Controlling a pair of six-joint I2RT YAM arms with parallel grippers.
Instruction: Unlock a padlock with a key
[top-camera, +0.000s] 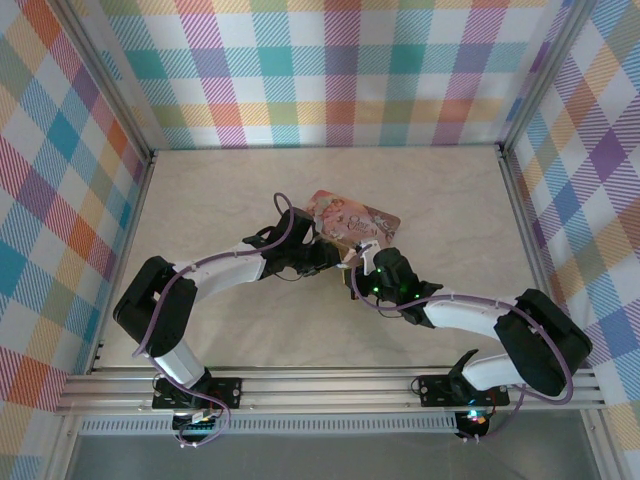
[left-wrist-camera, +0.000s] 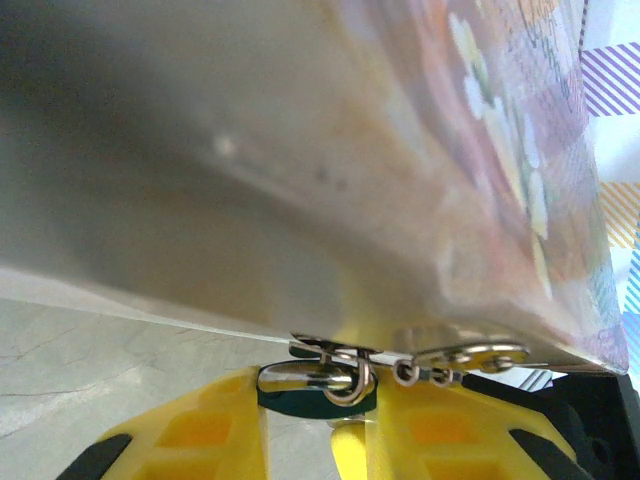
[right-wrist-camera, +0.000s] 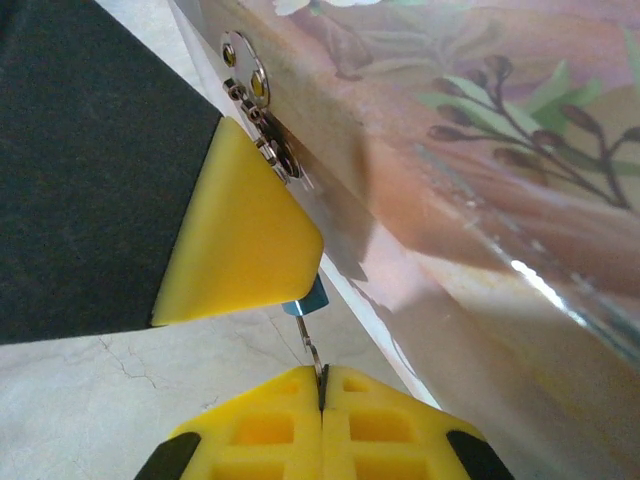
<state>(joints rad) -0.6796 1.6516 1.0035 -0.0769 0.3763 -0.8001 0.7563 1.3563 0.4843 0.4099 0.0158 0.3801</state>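
The small blue padlock (right-wrist-camera: 308, 300) hangs at the lower edge of the pink printed tin (right-wrist-camera: 450, 150), and its thin metal shackle (left-wrist-camera: 345, 385) hooks through the tin's clasp. My left gripper (left-wrist-camera: 320, 405) holds the padlock body (left-wrist-camera: 290, 400), and one of its yellow fingers (right-wrist-camera: 240, 230) covers most of the lock in the right wrist view. My right gripper (right-wrist-camera: 322, 388) is shut on the thin pale key (right-wrist-camera: 314, 352), whose tip enters the bottom of the padlock. From above, both grippers (top-camera: 325, 257) (top-camera: 368, 268) meet at the tin's near edge.
The tin (top-camera: 352, 218) lies mid-table, slightly tilted. A hinged, riveted metal clasp sits on its edge. The marbled tabletop (top-camera: 250, 190) is bounded by checked walls at the left, right and back.
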